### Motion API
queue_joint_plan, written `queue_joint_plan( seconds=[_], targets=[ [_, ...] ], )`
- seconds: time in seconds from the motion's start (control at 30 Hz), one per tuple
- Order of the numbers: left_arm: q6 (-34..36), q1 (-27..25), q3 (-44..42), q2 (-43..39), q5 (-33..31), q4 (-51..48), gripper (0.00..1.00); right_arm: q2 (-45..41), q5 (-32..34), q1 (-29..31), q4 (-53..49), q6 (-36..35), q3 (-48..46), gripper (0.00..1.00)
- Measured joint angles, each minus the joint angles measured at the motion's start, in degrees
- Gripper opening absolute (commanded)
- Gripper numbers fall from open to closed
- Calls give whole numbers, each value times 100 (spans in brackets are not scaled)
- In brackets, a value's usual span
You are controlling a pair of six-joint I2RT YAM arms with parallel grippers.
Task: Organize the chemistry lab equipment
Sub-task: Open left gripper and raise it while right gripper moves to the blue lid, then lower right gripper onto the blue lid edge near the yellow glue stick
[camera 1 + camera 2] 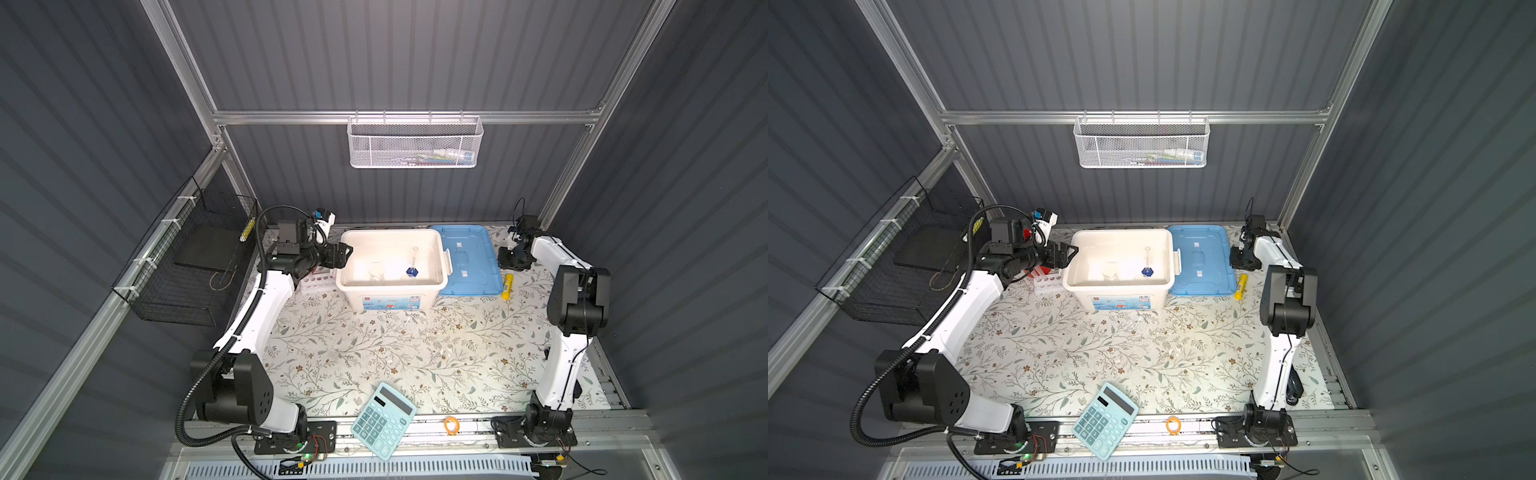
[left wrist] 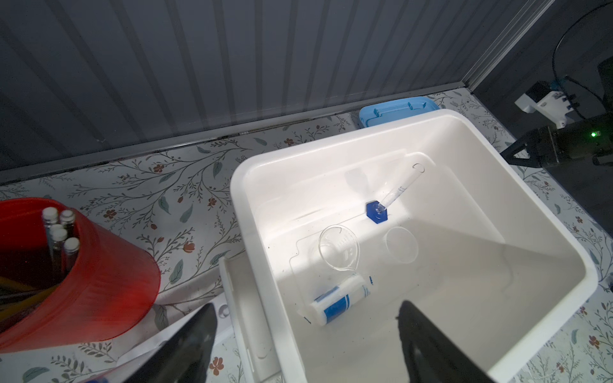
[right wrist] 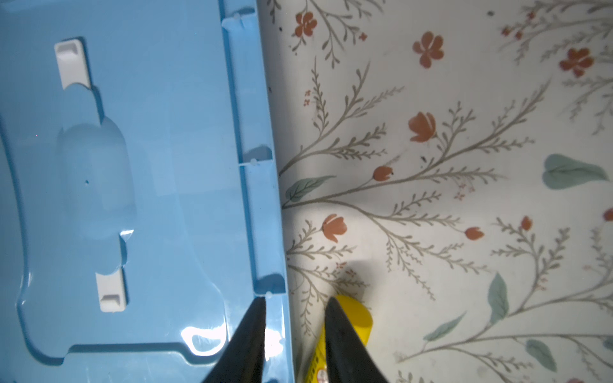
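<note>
Nearest me, I'm seeing faint clear pieces (image 1: 407, 322) lying loose on the desk (image 1: 332, 353) in front of the white bin (image 1: 351, 299). Inside it, the footed cylinder (image 2: 377, 212), a beaker (image 2: 338, 248) and the labelled bottle (image 2: 338, 301) are already sitting. My left pincer (image 1: 344, 254) is hanging released and empty at the bin's rim. Farther right, my right pincer (image 3: 295, 298) is straddling the blue lid (image 3: 149, 165) edge, half-released and not pinching. I'm judging I should be seating that rim deep between the jaws while keeping clear of the yellow tube (image 3: 356, 318).
</note>
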Motion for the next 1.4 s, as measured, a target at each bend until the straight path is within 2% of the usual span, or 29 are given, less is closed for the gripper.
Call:
queue_joint_plan(
  seconds=[0.8, 1.4],
  targets=[
    [-61, 0, -173, -170, -4, 7, 85, 780, 195, 72, -442, -413, 866, 29],
    [-57, 0, -173, -170, -4, 7, 85, 1014, 280, 264, -820, -361, 1156, 24]
  ],
)
